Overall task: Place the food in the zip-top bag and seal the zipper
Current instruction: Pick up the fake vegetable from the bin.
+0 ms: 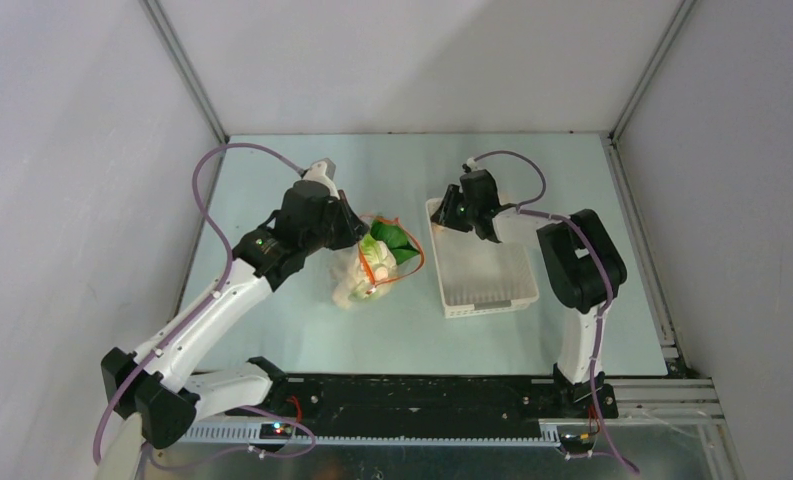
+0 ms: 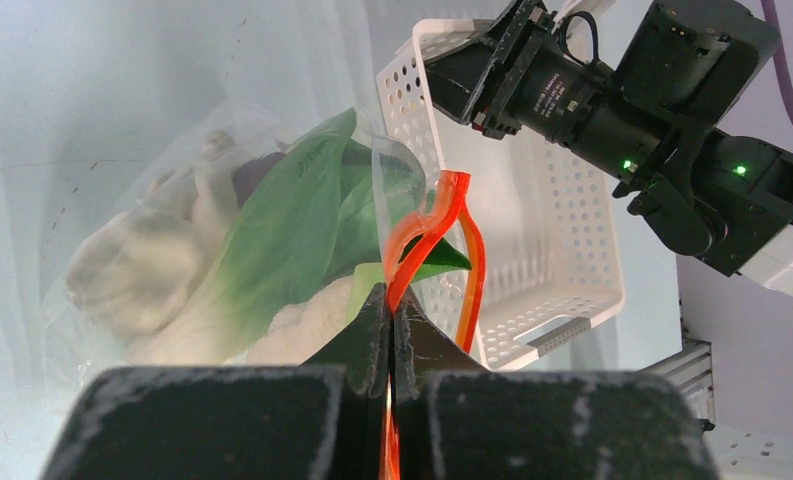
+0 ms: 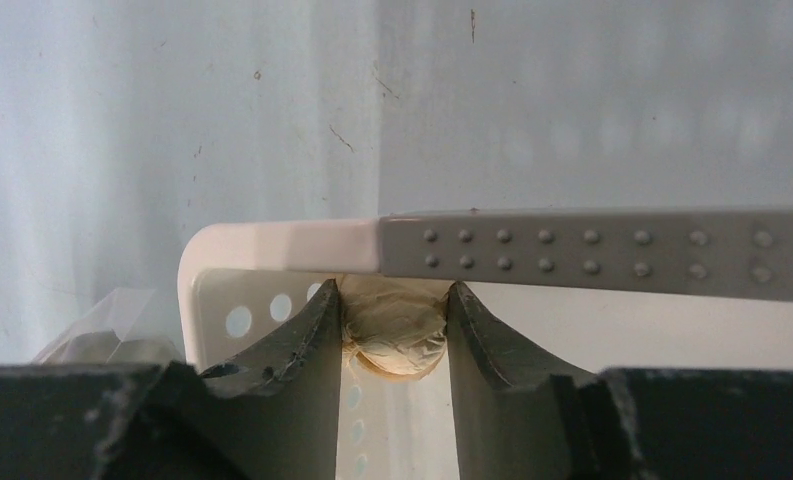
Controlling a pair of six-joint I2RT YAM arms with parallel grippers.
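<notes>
The clear zip-top bag (image 1: 357, 275) lies mid-table with the green bok choy (image 1: 390, 243) and several pale lumps inside; it also shows in the left wrist view (image 2: 172, 230). Its red-orange zipper (image 2: 442, 235) loops up at the open mouth. My left gripper (image 2: 392, 305) is shut on the zipper strip, holding the mouth edge up. My right gripper (image 3: 394, 305) is down inside the far left corner of the white basket (image 1: 482, 265) and is shut on a pale crinkled lump (image 3: 394, 335). The dark brown ball is out of view.
The white perforated basket (image 3: 272, 245) stands right of the bag, its rim just ahead of my right fingers. My right arm (image 2: 612, 110) crosses above the basket in the left wrist view. Grey walls close in the table at the back and sides.
</notes>
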